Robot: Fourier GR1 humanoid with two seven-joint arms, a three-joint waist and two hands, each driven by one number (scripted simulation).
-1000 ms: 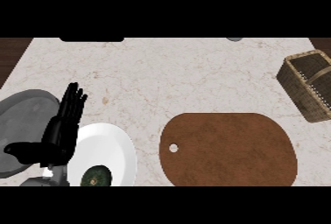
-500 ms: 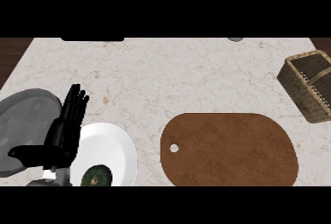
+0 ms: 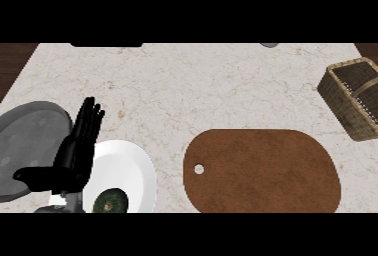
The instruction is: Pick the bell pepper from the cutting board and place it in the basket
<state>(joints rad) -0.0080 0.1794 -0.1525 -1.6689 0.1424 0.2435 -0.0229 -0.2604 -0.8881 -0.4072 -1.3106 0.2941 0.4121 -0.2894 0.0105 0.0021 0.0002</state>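
Your left hand (image 3: 74, 152) shows at the view's left, low down. Its fingers are straight and point up the counter, its thumb sticks out to the side, and it holds nothing. It looks to be at rest rather than reaching. Your right hand is in no view, so you can say nothing of it.

Under and just beside the left hand lies a white plate (image 3: 131, 165). On the plate's lower part, at the picture's bottom edge, sits a round dark green thing (image 3: 111, 201) with a paler middle. You cannot tell what it is. To the hand's other side, a grey round dish (image 3: 29, 142) runs off the left edge.

Further right, well apart from the hand, is the brown cutting board (image 3: 266, 172), with its small hole (image 3: 198, 169) turned toward the plate. Nothing lies on the board. The basket (image 3: 341, 105) stands at the right edge, tilted and partly cut off. The part of its inside that shows has a divider and no pepper.

So the bell pepper is nowhere that you can plainly see it. It may sit in the hidden part of the basket, which would mean the task is done, or it may be the green thing on the plate. From here you cannot settle which. Look inside the basket before you count anything as finished.
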